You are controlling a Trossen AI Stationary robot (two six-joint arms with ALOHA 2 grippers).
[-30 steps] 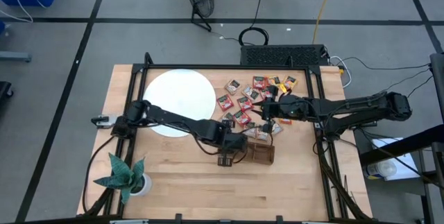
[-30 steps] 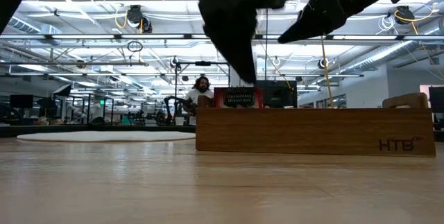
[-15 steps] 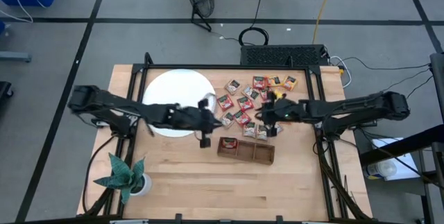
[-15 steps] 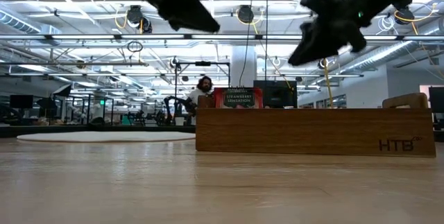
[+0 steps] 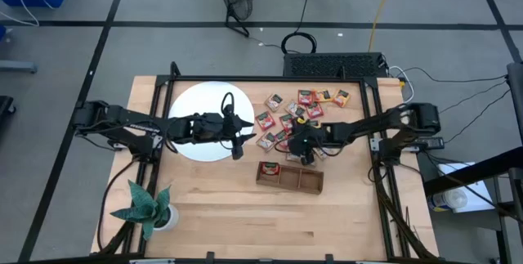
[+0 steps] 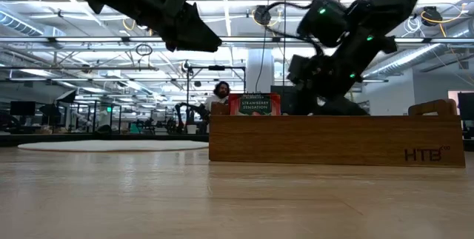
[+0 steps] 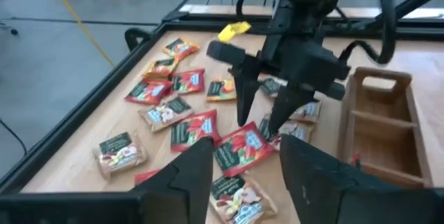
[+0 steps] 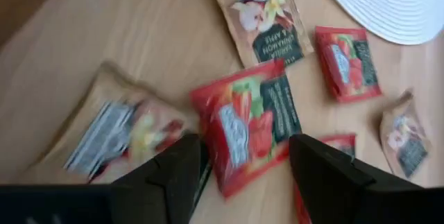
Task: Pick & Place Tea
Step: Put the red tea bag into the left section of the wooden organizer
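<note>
On the table [image 5: 212, 207], most of my job is left: I count one red sachet in the wooden tray [image 5: 289, 176], in its end compartment, while the tea [image 5: 288, 122] lies scattered just beyond the tray, between it and the table's far edge. A white disc [image 5: 200, 105] sits beside the heap, a potted plant [image 5: 147, 207] near the front corner. My right arm's fingers [image 7: 262, 118] stand apart, pointing down over a red sachet [image 8: 251, 128], not yet touching as far as I can judge. My left arm's fingers [image 5: 242, 137] are also apart and empty, hovering at the disc's edge. Overlapping wrappers could foul a clean pick.
</note>
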